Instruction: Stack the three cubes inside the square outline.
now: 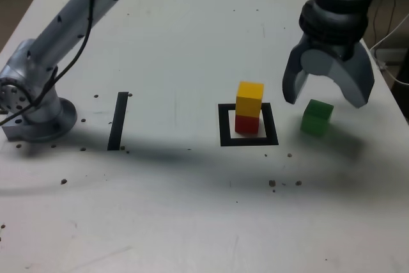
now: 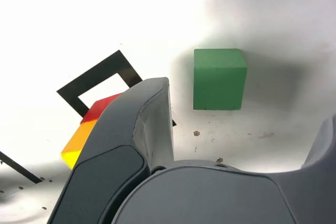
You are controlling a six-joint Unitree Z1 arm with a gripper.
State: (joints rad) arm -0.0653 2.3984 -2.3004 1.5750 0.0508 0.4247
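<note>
Green cube [image 1: 317, 117] sits alone under the wide-open gripper [image 1: 327, 97]. A crooked grab could push it away, or later knock the yellow cube [image 1: 250, 99] off the red cube [image 1: 246, 124].

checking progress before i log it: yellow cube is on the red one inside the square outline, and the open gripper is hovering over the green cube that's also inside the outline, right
Not quite. The green cube sits outside the square outline, on the bare table to the exterior view's right of it. The rest holds: the yellow cube is on the red cube inside the outline, and the gripper is open above the green cube.
</note>
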